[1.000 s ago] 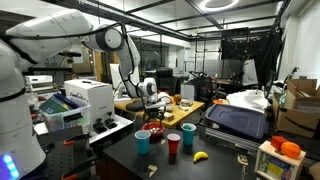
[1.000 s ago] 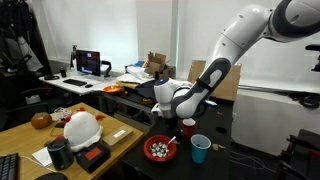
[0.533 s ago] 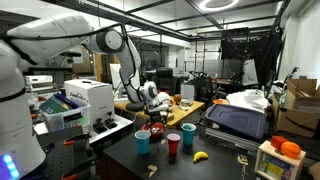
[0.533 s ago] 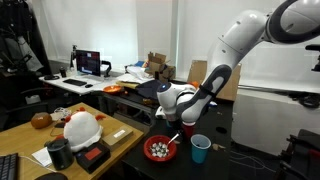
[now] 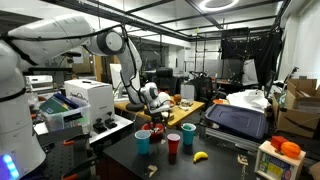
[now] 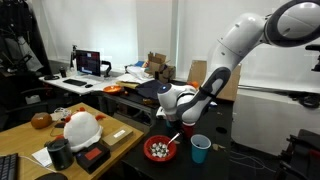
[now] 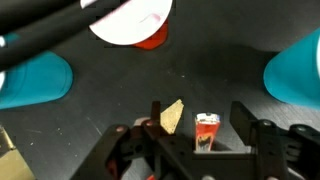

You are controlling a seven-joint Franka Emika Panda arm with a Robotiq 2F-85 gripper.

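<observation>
In the wrist view my gripper [image 7: 200, 128] is open, its two dark fingers wide apart over the black table top. A spoon's handle shows between them, touching neither finger. A tan triangular piece [image 7: 172, 115] lies by the left finger. A white and red cup [image 7: 135, 20] is ahead, with a teal cup [image 7: 35, 80] at the left and another teal cup [image 7: 295, 65] at the right. In both exterior views the gripper [image 5: 155, 108] [image 6: 172, 122] hangs low over the table, near the bowl [image 6: 160, 150] and cups.
A red cup [image 5: 174, 144], teal cups [image 5: 143, 140] [image 5: 188, 133] and a banana [image 5: 200, 156] stand on the black table. A printer [image 5: 85, 100] is beside it, and a dark case [image 5: 235, 120] further along. A white plush toy [image 6: 82, 128] lies on a wooden desk.
The arm has shifted a little and come lower over the table by the bowl. The gripper is closing.
</observation>
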